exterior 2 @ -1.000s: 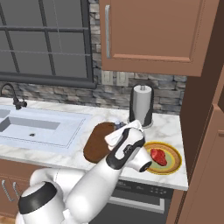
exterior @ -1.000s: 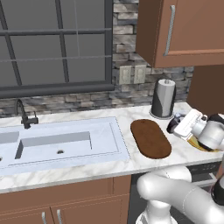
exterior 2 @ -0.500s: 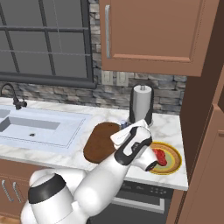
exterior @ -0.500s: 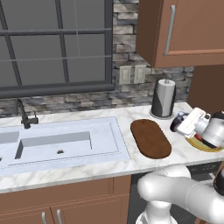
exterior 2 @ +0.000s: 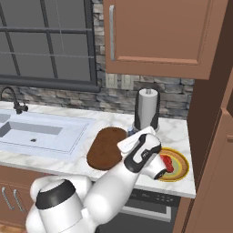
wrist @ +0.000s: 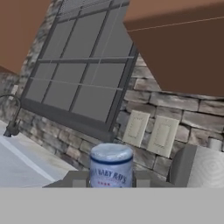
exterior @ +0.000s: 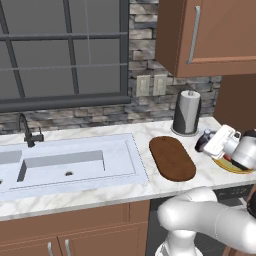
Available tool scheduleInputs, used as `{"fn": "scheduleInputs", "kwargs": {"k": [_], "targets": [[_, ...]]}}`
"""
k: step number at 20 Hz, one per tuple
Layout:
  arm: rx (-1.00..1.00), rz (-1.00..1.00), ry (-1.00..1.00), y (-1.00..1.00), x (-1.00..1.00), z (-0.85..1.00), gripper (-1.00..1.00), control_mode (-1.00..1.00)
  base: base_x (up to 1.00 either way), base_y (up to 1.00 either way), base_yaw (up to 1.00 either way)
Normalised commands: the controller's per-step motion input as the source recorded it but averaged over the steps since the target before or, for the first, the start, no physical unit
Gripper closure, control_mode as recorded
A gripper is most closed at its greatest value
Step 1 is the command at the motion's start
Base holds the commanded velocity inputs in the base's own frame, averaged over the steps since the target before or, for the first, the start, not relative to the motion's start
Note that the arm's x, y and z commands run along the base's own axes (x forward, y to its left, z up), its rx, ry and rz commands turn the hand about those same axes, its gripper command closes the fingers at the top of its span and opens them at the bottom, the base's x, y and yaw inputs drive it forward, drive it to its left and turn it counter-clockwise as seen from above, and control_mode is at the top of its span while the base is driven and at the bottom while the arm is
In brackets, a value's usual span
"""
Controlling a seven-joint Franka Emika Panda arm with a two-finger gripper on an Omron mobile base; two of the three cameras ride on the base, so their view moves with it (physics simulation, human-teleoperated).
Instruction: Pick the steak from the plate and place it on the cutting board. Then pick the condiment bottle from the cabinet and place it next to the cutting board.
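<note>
One condiment bottle (wrist: 111,165) I see pinched between the closed gripper (wrist: 111,181) fingers, in front of the paper towel roll.

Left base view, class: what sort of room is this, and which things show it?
A simulated home kitchen: a sink with a faucet, a paper towel roll, and a cutting board on the marble counter.

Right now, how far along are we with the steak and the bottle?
Done: nothing placed yet. The steak lies on the plate, not on the cutting board. In hand: the hand looks shut on the condiment bottle. Left: both placements.
</note>
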Motion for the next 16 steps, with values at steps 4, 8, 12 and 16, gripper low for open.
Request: {"fn": "scheduleInputs", "kwargs": {"k": [4,8,12,16], "targets": [[0.02,0.0,0.0,0.0,0.05,-0.22,1.0,-1.0,0.0,0.0,0.0],[0.03,0.0,0.0,0.0,0.08,-0.19,1.0,-1.0,0.0,0.0,0.0],[0.03,0.0,0.0,0.0,0.14,-0.16,1.0,-1.0,0.0,0.0,0.0],[0.03,0.0,0.0,0.0,0.16,-0.13,1.0,-1.0,0.0,0.0,0.0]]}}
